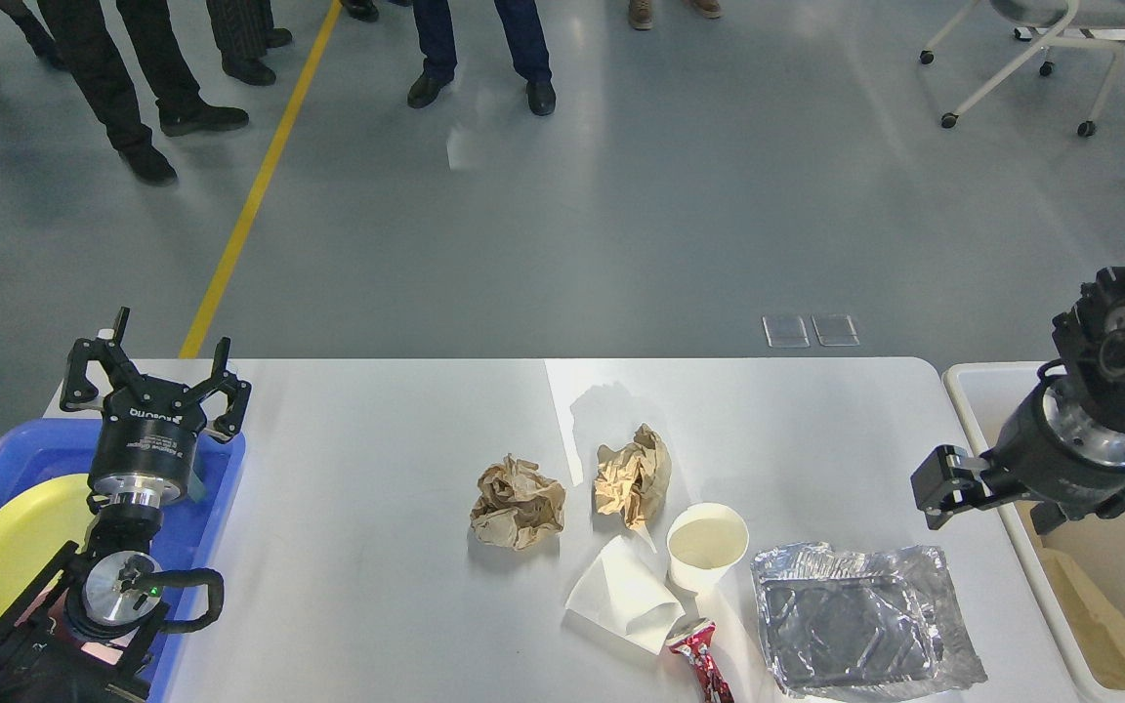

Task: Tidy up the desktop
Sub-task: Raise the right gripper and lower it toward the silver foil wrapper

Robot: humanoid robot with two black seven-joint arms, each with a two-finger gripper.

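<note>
The white desktop [357,508] holds two crumpled brown paper balls [516,503] [633,474], an upright white paper cup [707,547], a folded white napkin, a crumpled red wrapper [702,659] and a crumpled foil tray [860,620]. My left gripper [157,376] is open and empty, pointing forward over the far edge of the blue tray [226,469]. My right gripper [997,500] is open and empty, hanging over the table's right edge beside the bin, above and right of the foil tray.
The blue tray at the left holds a yellow plate [6,552]. A cream-white bin [973,381] stands off the right edge with a cardboard piece [1095,610] inside. People's legs and a wheeled chair [1021,59] stand on the floor beyond.
</note>
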